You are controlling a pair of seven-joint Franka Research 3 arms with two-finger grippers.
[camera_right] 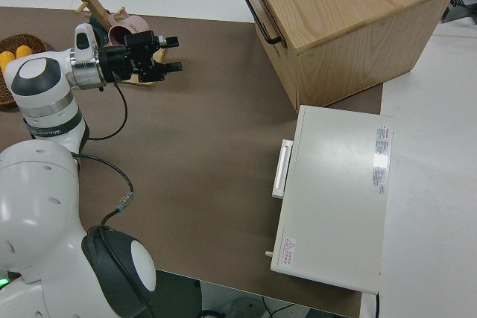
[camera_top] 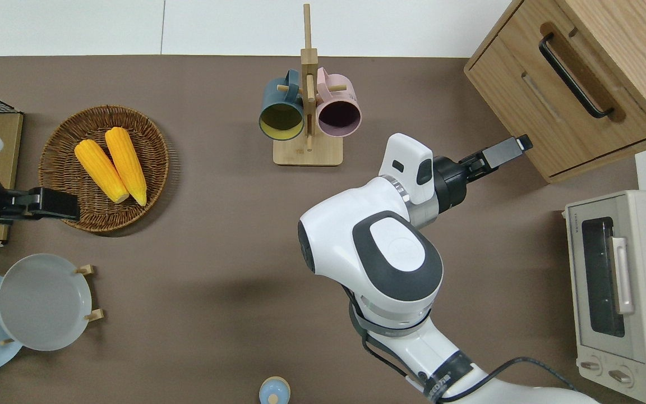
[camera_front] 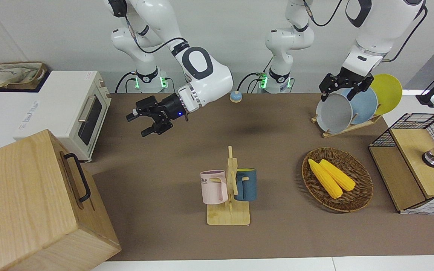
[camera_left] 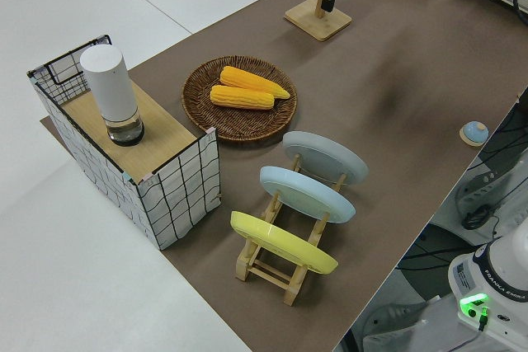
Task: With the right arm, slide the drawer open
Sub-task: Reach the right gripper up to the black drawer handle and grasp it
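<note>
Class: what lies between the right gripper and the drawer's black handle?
Nothing: only bare brown table separates the open right gripper from the drawer handle, clearest in the right side view.

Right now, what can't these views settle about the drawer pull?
- drawer interior: it sits shut in every view.
- cabinet: cut off by the front view's edge and the overhead view's corner.
- right claw height relative to the black bar handle: no level side view.
</note>
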